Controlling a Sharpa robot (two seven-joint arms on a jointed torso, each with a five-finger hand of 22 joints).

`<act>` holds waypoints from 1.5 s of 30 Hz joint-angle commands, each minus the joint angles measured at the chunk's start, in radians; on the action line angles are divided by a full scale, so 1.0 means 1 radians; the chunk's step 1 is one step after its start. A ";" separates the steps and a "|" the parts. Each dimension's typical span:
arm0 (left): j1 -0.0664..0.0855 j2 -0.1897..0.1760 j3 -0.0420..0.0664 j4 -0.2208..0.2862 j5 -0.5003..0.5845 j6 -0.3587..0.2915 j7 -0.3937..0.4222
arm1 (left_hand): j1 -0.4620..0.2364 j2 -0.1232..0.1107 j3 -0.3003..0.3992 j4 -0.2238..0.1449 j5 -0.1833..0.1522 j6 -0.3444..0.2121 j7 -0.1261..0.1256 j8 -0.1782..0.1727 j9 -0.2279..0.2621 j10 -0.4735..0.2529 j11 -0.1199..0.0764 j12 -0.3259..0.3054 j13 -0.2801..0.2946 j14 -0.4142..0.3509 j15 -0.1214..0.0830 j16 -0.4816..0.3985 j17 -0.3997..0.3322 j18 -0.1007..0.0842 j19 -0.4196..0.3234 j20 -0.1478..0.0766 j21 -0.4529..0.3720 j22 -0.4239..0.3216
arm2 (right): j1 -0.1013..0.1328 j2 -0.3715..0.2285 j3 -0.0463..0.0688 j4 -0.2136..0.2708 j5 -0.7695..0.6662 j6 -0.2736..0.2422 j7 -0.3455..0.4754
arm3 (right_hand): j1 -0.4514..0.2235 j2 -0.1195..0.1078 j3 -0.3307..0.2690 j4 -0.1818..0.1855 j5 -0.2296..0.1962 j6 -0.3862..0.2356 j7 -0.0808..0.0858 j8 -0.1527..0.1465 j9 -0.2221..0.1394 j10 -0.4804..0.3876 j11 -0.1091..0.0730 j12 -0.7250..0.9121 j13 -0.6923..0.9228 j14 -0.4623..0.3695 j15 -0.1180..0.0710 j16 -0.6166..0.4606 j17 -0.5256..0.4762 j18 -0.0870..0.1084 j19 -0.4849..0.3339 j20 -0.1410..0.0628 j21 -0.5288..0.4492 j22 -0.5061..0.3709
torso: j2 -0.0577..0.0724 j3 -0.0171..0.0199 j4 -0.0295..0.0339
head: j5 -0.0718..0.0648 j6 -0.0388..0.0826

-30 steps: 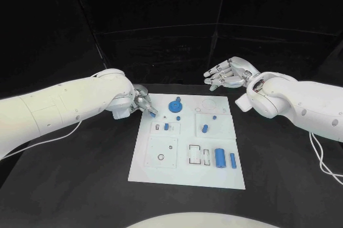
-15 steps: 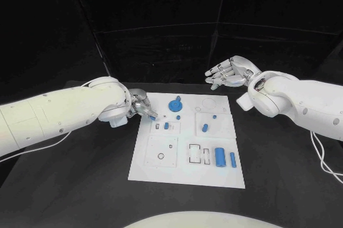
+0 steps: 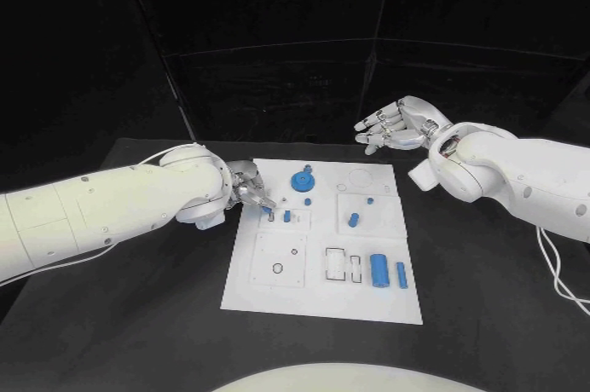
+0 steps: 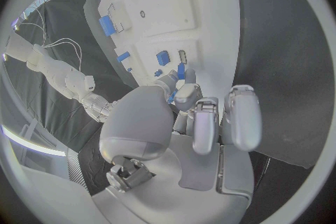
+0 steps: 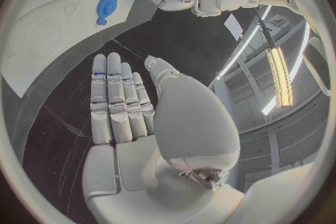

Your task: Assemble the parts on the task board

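Note:
The white task board point(image 3: 322, 302) lies in the middle of the black table. On it are a blue gear point(image 3: 303, 183), small blue pegs point(image 3: 352, 220) and a larger blue cylinder point(image 3: 380, 271). My left hand point(image 3: 252, 192) is over the board's far left part and pinches a small blue part point(image 4: 181, 73) at its fingertips, low over the board point(image 4: 203, 11). My right hand point(image 3: 396, 123) hovers beyond the board's far right corner, fingers straight and holding nothing. In the right wrist view the right hand point(image 5: 126, 106) is just off the board point(image 5: 42, 45), with the gear point(image 5: 106, 4) beyond it.
Another slim blue piece point(image 3: 401, 275) lies beside the large cylinder near the board's right edge. Square and round recesses point(image 3: 280, 268) mark the board's near left part. Black table surrounds the board, with a dark backdrop behind.
My left arm has swung in toward the board, and its hand has slid a little along the board's left part toward me with the blue part. The right hand has barely moved.

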 commanded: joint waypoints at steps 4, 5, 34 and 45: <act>-0.001 0.002 0.001 0.012 -0.032 -0.003 -0.014 | -0.001 0.010 0.068 -0.066 0.006 0.000 -0.008 0.002 0.086 0.006 -0.001 0.001 0.000 0.102 -0.007 0.006 0.263 -0.005 0.023 -0.008 -0.003 0.024 | 0.002 0.001 0.001 0.000 0.002 0.008 0.013 | -0.011 0.000 -0.001 0.005 0.003 -0.009 0.001 -0.001 -0.001 -0.003 0.002 -0.006 -0.001 -0.002 0.002 -0.003 -0.001 0.004 0.004 0.006 -0.007 -0.001 | 0.000 0.0009 0.0002 | -0.002 -0.002; -0.002 0.003 0.001 0.012 -0.032 0.000 -0.015 | -0.001 0.010 0.068 -0.066 0.006 0.000 -0.008 0.002 0.086 0.006 -0.001 0.001 0.000 0.102 -0.007 0.006 0.263 -0.005 0.023 -0.008 -0.003 0.024 | 0.002 0.001 0.001 0.000 0.002 0.008 0.013 | -0.011 0.000 -0.001 0.005 0.003 -0.009 0.001 -0.001 -0.001 -0.003 0.002 -0.006 -0.001 -0.002 0.002 -0.003 -0.001 0.004 0.004 0.006 -0.007 -0.001 | 0.000 0.0011 0.0003 | -0.002 -0.002; -0.011 0.028 -0.002 -0.009 -0.045 0.060 -0.040 | -0.012 0.000 0.080 -0.068 0.006 0.001 -0.009 0.006 0.090 0.007 -0.002 0.000 -0.001 0.102 -0.007 0.006 0.263 -0.004 0.023 -0.008 -0.005 0.023 | 0.002 0.005 0.001 -0.003 0.002 0.011 0.013 | -0.013 0.000 -0.002 0.005 0.002 -0.009 0.001 -0.001 -0.001 -0.003 0.002 -0.006 -0.001 -0.002 0.002 -0.003 -0.001 0.004 0.005 0.006 -0.008 -0.002 | 0.000 0.0007 0.0010 | -0.007 -0.008; -0.011 0.028 -0.003 -0.004 -0.045 0.084 -0.045 | -0.014 -0.007 0.086 -0.072 0.005 0.001 -0.011 0.009 0.093 0.007 -0.003 0.000 -0.001 0.102 -0.008 0.006 0.263 -0.004 0.023 -0.009 -0.005 0.023 | 0.002 0.006 0.001 -0.004 0.002 0.012 0.013 | -0.013 0.000 -0.002 0.005 0.002 -0.009 0.001 -0.001 -0.001 -0.003 0.002 -0.006 -0.001 -0.002 0.002 -0.003 -0.001 0.004 0.005 0.006 -0.008 -0.002 | 0.000 0.0004 0.0003 | -0.005 -0.010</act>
